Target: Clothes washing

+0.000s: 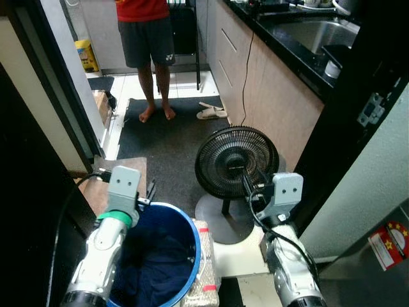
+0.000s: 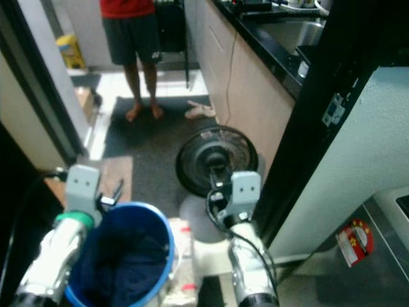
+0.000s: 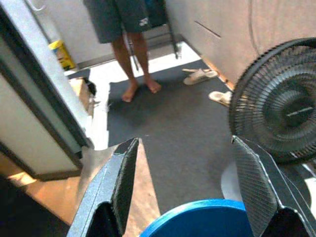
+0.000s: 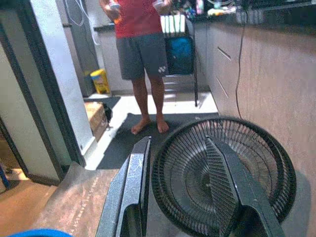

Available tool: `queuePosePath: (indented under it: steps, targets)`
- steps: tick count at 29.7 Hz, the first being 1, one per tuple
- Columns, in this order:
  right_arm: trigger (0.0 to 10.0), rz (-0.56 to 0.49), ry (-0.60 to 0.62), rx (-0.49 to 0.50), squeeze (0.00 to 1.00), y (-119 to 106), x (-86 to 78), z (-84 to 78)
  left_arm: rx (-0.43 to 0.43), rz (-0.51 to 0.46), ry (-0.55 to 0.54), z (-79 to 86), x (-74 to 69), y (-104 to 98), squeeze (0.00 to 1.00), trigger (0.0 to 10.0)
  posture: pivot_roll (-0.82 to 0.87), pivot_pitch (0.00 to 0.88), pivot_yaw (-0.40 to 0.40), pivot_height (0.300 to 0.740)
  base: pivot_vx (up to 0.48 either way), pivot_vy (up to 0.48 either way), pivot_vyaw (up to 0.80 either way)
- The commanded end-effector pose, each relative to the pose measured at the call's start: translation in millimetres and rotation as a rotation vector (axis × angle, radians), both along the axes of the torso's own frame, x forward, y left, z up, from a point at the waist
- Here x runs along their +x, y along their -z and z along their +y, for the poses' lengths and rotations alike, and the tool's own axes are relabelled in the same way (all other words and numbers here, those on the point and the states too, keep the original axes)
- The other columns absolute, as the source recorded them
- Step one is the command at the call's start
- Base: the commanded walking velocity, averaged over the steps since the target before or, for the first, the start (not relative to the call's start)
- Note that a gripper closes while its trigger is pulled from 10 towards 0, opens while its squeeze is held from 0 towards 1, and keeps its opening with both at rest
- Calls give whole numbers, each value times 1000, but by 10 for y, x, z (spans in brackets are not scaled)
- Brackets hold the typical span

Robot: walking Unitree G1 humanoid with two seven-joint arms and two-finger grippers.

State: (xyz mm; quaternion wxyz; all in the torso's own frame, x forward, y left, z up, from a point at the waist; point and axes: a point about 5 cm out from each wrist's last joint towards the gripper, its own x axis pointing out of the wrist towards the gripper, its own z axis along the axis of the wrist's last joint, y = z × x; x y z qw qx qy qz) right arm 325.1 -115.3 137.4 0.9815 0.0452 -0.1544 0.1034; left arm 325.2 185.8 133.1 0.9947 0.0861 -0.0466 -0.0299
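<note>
Overhead, dark clothes (image 1: 156, 259) inside blue bucket (image 1: 190, 238); wrist-level, rim alone.

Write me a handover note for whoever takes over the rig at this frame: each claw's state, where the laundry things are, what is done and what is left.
Left claw: open, empty, above the far rim of the blue bucket.
Right claw: open, empty, facing the black floor fan.
Things: the bucket stands on the floor in front of the robot with dark blue clothes inside. The fan stands just beyond it on the dark mat. A person stands barefoot at the mat's far end.
Done: the clothes are in the bucket.
Left: neither claw grips anything; the bucket still needs picking up and carrying.
</note>
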Motion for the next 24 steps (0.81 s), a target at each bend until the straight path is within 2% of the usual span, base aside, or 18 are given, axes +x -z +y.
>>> queuePosePath:
  steps: [1, 3, 5, 7, 9, 11, 17, 18, 24]
  targets:
    - [10000, 60, -47, -35, 0, 82, 31, 104, -3, 54, -16, 4, -54, 173, 0, 10000, 0, 86, -46, 740, 0, 0, 0]
    - [10000, 60, -47, -35, 0, 82, 31, 104, -3, 54, -16, 4, -54, 173, 0, 10000, 0, 86, -46, 740, 0, 0, 0]
    - [10000, 132, -61, -92, 0, 224, 30, 78, -7, 118, -9, -107, -120, 375, 0, 10000, -3, 81, -87, 740, 0, 0, 0]
    - [10000, 132, -61, -92, 0, 224, 30, 78, -7, 118, -9, -107, -120, 375, 0, 10000, -3, 81, -87, 740, 0, 0, 0]
    - [10000, 153, -54, -125, 0, 234, 36, 28, -49, 164, -12, -190, -180, 472, 0, 10000, -13, 63, -88, 740, 0, 0, 0]
    - [10000, 152, -34, -108, 0, 184, 69, 18, -67, 172, 26, -289, -196, 457, 0, 10000, -23, 56, -72, 740, 0, 0, 0]
    - [10000, 157, -15, -77, 0, 160, 86, 15, -57, 169, 76, -375, -190, 423, 0, 10000, -27, 57, -54, 740, 0, 0, 0]
    - [10000, 172, 0, -53, 0, 181, 74, 10, -46, 168, 109, -420, -185, 404, 0, 10000, -26, 66, -30, 740, 0, 0, 0]
    - [10000, 231, 38, 6, 0, 332, -11, -18, -26, 163, 166, -516, -173, 350, 0, 10000, -10, 66, 2, 740, 0, 0, 0]
